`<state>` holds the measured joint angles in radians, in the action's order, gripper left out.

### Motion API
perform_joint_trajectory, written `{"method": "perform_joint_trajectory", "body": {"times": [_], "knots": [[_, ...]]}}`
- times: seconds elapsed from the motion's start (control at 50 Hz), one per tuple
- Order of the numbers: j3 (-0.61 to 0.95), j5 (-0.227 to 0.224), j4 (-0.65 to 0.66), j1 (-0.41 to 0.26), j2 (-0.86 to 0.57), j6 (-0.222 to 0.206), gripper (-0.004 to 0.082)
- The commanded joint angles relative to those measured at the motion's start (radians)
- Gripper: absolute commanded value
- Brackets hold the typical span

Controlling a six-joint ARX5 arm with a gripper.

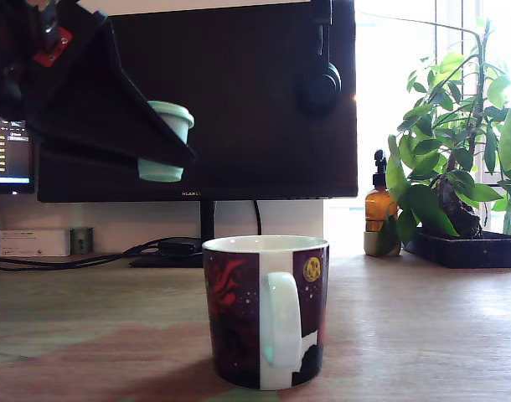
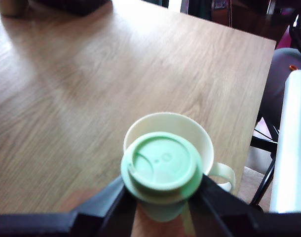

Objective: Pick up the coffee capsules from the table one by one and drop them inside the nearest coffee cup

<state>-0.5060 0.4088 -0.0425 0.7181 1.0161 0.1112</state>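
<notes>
In the exterior view the coffee cup (image 1: 265, 311) stands low in the centre of the frame on the table (image 1: 423, 335), its white handle facing the camera. Above it, in the upper left, the gripper (image 1: 163, 142) is clamped on the mint-green coffee capsule (image 1: 165, 141), held in the air. Farther back are a dark monitor (image 1: 239, 100), an amber pump bottle (image 1: 379, 213) and a leafy plant (image 1: 456, 142) at right

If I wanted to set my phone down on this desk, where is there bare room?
The table is bare wood on both sides of the coffee cup in the exterior view. It gets crowded along the back: cables and a monitor stand behind the cup, an amber pump bottle and potted plant at that view's right. The gripper holds a coffee capsule above.
</notes>
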Motion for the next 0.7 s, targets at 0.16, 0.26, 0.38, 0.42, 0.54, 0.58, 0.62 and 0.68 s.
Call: {"method": "perform_joint_trajectory", "body": {"times": [0.16,0.26,0.38,0.42,0.54,0.58,0.62,0.68], "knots": [[0.006,-0.037,0.013,0.020,0.042,-0.003,0.0215],[-0.014,-0.052,0.012,0.031,0.063,-0.002,0.0215],[-0.041,-0.061,0.012,0.048,0.102,0.002,0.0215],[-0.050,-0.067,0.012,0.056,0.116,0.002,0.0215],[-0.079,-0.079,0.012,0.077,0.165,0.010,0.0215],[-0.089,-0.082,0.012,0.084,0.182,0.010,0.0215],[-0.099,-0.087,0.012,0.091,0.200,0.010,0.0215],[-0.117,-0.096,0.009,0.101,0.227,0.019,0.0215]]}}
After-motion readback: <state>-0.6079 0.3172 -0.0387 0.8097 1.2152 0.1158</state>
